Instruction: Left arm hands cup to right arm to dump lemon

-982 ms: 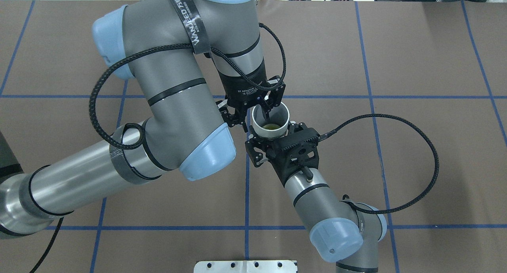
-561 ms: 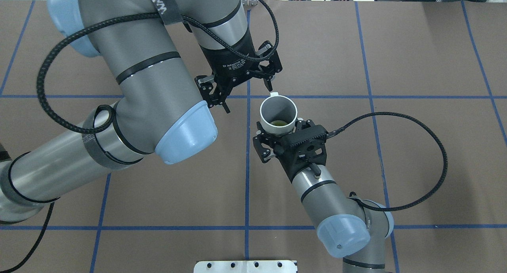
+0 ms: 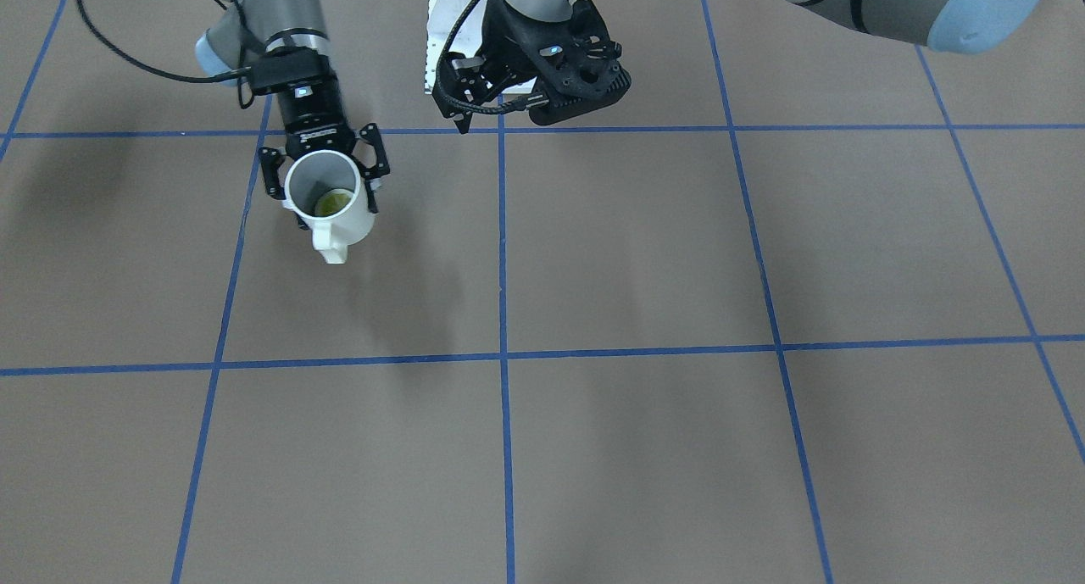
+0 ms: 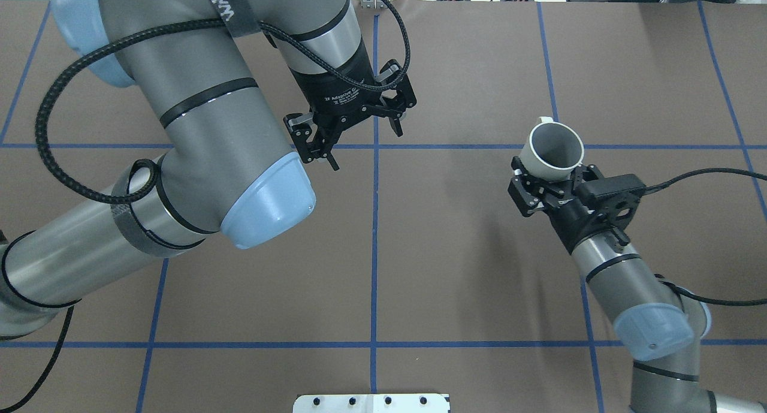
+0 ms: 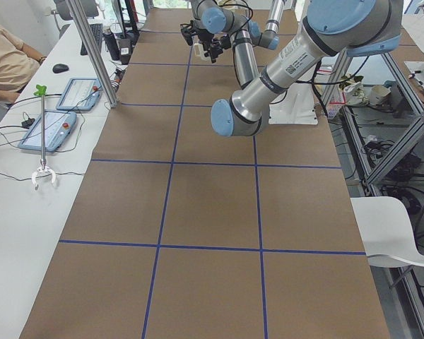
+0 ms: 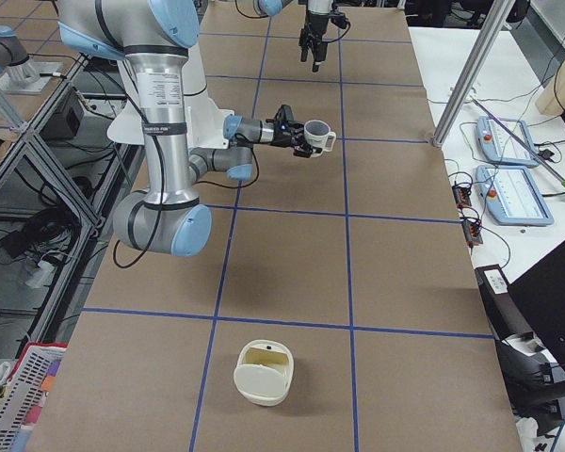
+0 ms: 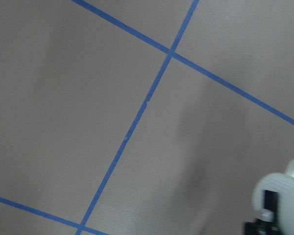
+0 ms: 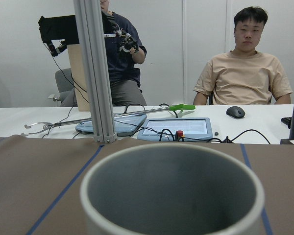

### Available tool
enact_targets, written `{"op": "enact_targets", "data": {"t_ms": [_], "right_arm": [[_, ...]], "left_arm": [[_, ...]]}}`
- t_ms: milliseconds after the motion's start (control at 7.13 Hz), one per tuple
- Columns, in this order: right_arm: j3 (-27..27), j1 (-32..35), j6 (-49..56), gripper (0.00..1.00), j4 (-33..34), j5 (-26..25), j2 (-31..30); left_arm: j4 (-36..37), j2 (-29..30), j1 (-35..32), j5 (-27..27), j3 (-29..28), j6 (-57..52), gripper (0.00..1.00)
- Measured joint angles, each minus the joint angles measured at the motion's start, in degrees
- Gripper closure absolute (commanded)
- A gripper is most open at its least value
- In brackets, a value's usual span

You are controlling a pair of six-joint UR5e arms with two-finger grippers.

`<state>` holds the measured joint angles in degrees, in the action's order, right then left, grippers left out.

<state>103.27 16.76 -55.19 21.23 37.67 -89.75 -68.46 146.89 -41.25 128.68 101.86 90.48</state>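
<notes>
The white cup [image 4: 554, 144] is clamped between the fingers of my right gripper [image 4: 555, 174], held above the table on the right side with its handle pointing away from me. The yellow-green lemon [image 3: 333, 202] lies inside the cup [image 3: 332, 204], gripped by the right gripper [image 3: 325, 179]. The lemon does not show in the overhead or right wrist views, where only the cup's grey inside [image 8: 171, 196] fills the foreground. My left gripper [image 4: 366, 147] is open and empty over the table's middle, well left of the cup. The cup's edge [image 7: 283, 195] shows at the bottom right of the left wrist view.
A cream-white container [image 6: 264, 373] sits on the table toward its right end. A metal plate [image 4: 371, 402] lies at the near edge. Beyond the far edge stand an aluminium post [image 8: 95, 73], tablets [image 8: 179, 128] and one seated and one standing operator.
The left gripper let go of the cup's rim and rose a little. The right arm then carried the cup to the right, away from it.
</notes>
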Motion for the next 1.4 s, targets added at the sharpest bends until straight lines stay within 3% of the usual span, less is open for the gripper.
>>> {"op": "enact_targets", "data": {"t_ms": [280, 421, 841, 982, 1402], "right_arm": [[-2.33, 2.12, -5.99, 1.00, -15.92, 1.90, -10.64], [-5.26, 5.04, -7.46, 1.00, -24.18, 6.31, -15.13], [-25.21, 13.52, -16.48, 1.00, -52.36, 16.95, -19.61], [-30.76, 15.56, -18.11, 1.00, -58.78, 19.48, -20.76], [-36.87, 17.16, -22.75, 1.00, -68.73, 21.25, -26.83]], "left_arm": [[-0.17, -0.92, 0.18, -0.14, 0.16, 0.40, 0.00], [-0.23, -1.09, 0.25, -0.17, 0.28, 1.03, 0.00], [-0.33, -1.05, 0.64, -0.20, 0.46, 2.92, 0.00], [-0.33, -1.06, 0.86, -0.26, 0.50, 3.16, 0.00], [-0.33, -1.41, 1.10, -0.35, 0.46, 3.16, 0.00]]}}
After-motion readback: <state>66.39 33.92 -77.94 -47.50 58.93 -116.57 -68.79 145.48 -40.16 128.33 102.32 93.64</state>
